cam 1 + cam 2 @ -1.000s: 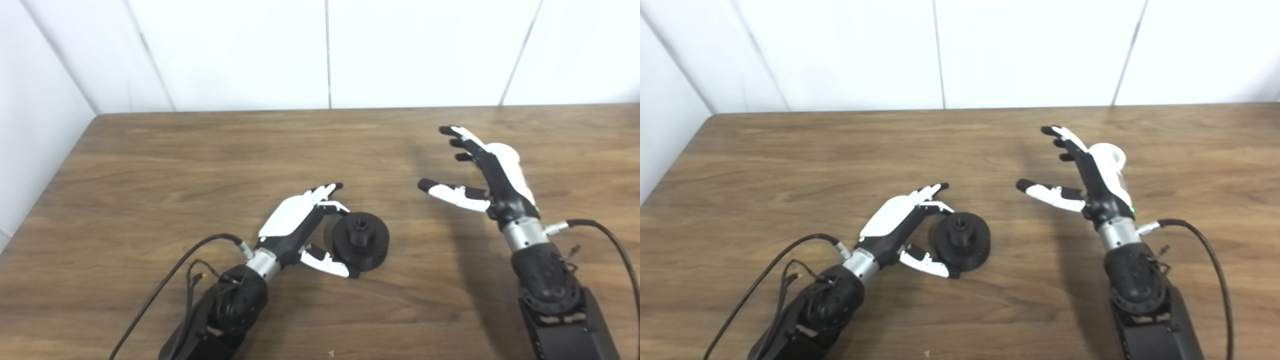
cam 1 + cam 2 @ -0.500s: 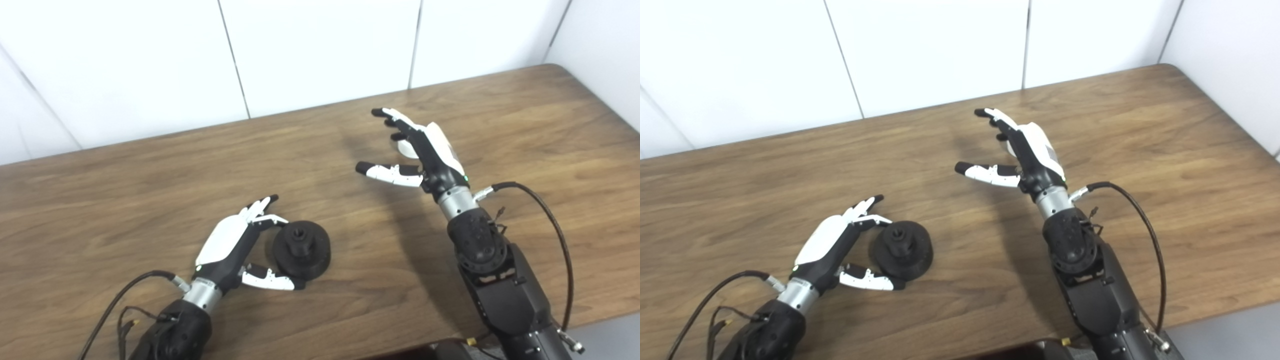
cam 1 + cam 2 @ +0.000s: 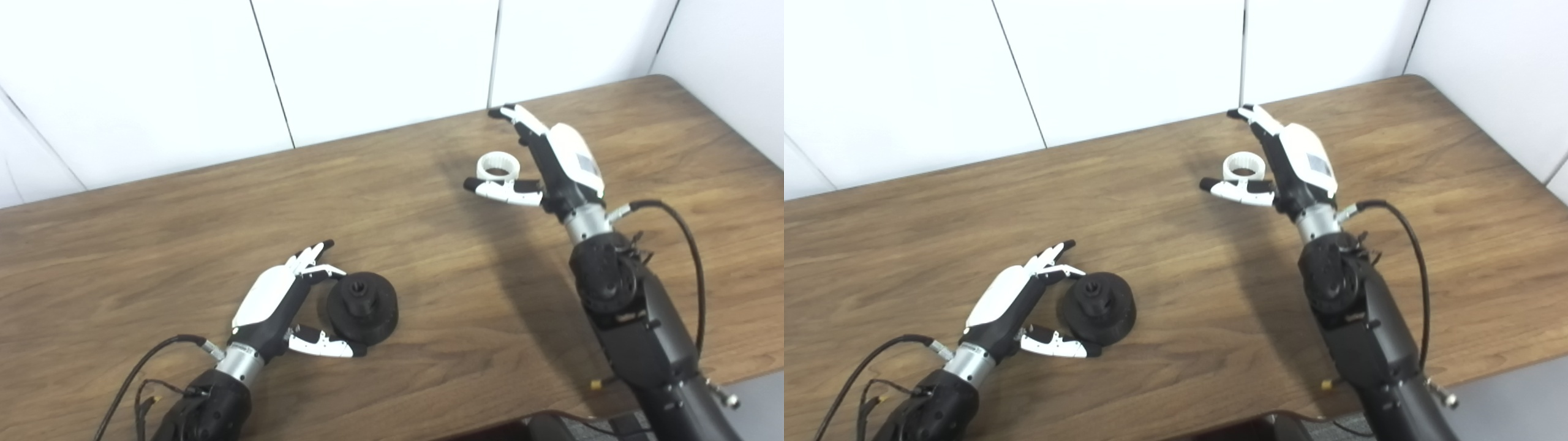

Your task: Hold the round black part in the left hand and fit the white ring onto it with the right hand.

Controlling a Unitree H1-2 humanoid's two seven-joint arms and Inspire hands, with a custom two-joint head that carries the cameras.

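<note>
Your left hand (image 3: 278, 300) lies low on the wooden table (image 3: 153, 245), thumb and index finger holding the round black part (image 3: 362, 307) by its edges. Your right hand (image 3: 554, 162) hovers farther back, wide open and empty; the white ring (image 3: 498, 166) rests on the table between its thumb and fingers.

Left hand (image 3: 278, 300) sits at lower left of the frame, fingers and thumb spread apart. Right hand (image 3: 551, 162) reaches to the upper right, fingers extended, thumb out sideways, holding nothing.
</note>
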